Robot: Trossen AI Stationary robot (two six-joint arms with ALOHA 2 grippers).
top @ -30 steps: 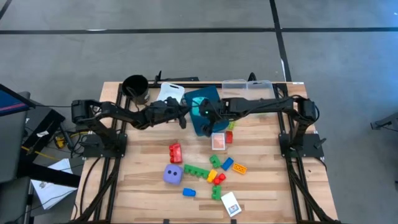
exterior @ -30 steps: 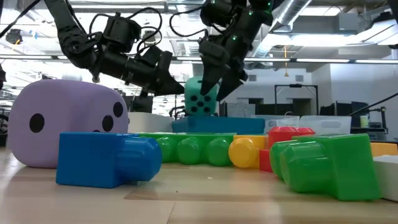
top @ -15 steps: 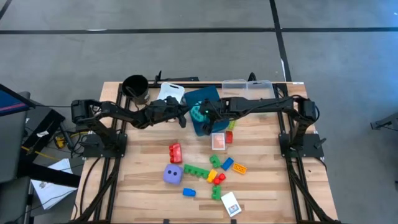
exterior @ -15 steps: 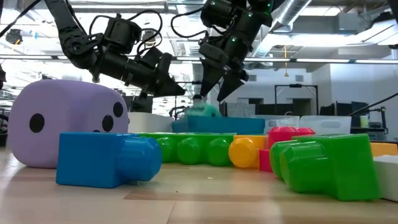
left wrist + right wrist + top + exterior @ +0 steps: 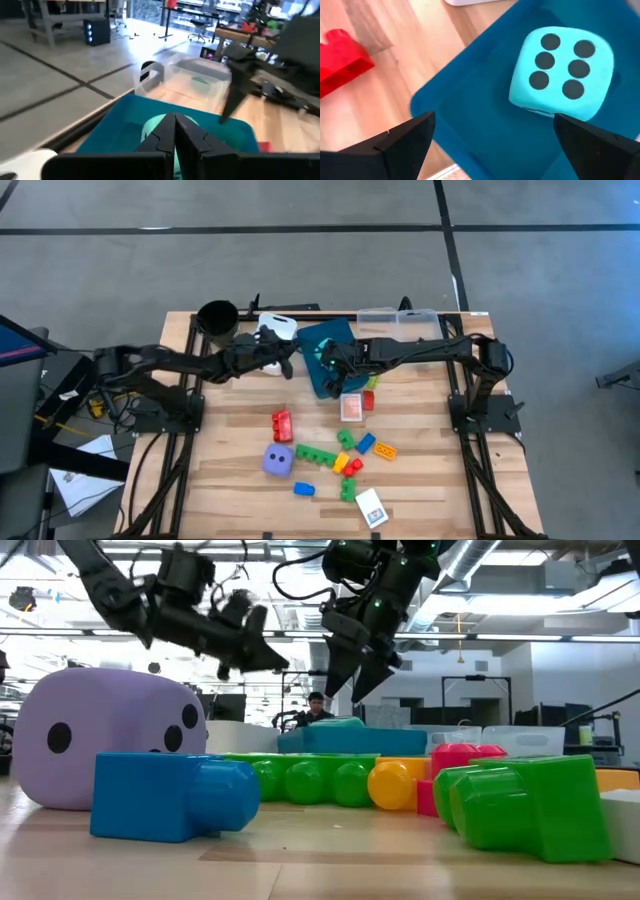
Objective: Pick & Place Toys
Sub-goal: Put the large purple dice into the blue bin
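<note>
The cyan die (image 5: 560, 72) lies inside the blue bin (image 5: 470, 125) at the table's far middle; it also shows in the high view (image 5: 320, 352). My right gripper (image 5: 495, 150) hangs open and empty just above the bin (image 5: 328, 362). My left gripper (image 5: 288, 360) is shut and empty, raised beside the bin's left side (image 5: 268, 658). The purple die (image 5: 279, 460), a red brick (image 5: 282, 424), green, yellow, blue and orange bricks (image 5: 345, 455) and two cards (image 5: 352, 408) (image 5: 371, 507) lie on the table nearer the front.
A black cup (image 5: 218, 320), a white bin (image 5: 276, 328) and a clear bin (image 5: 400, 320) stand along the far edge. The two grippers are close together over the blue bin. A person (image 5: 316, 705) shows far behind the table.
My right gripper has stayed open, and the cyan die has fallen from between the two grippers into the blue bin and now rests there. My left gripper has risen and drawn back toward the table's left and far edge, staying shut.
</note>
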